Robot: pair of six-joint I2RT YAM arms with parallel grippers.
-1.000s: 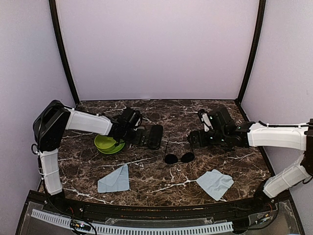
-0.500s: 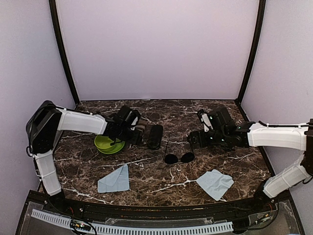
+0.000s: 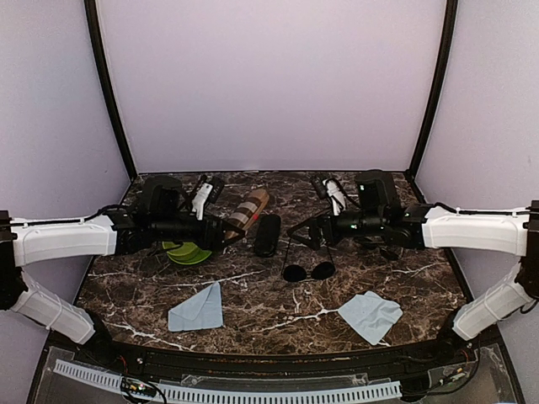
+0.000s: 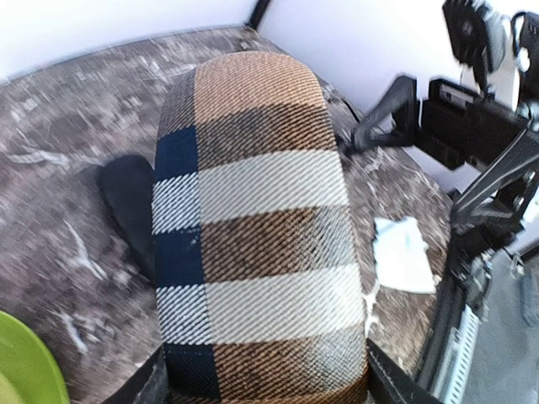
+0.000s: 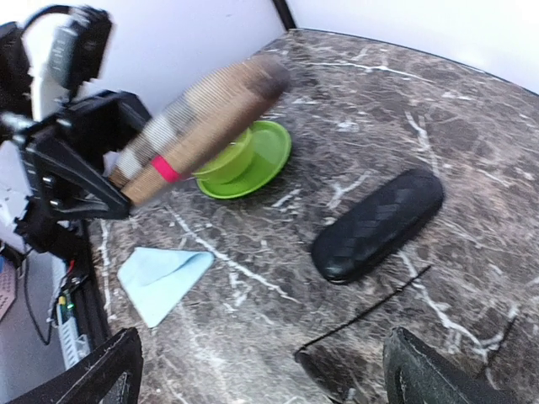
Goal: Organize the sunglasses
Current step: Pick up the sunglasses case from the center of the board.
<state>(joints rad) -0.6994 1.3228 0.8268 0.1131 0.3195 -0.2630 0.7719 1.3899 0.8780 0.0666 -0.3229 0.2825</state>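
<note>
Brown striped case (image 3: 248, 209) clamped in left hand (image 3: 222, 229), right hand (image 5: 263, 358) apart, black case (image 3: 267, 234) shut

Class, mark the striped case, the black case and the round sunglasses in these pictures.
striped case (image 4: 261, 227): left wrist view, middle of its checked fabric.
black case (image 5: 379, 225): right wrist view, middle of its woven top.
round sunglasses (image 3: 295, 273): top view, on one dark lens.

Sunglasses (image 5: 330, 372) cut off at edge; striped case (image 5: 198, 118) blurred.
</note>
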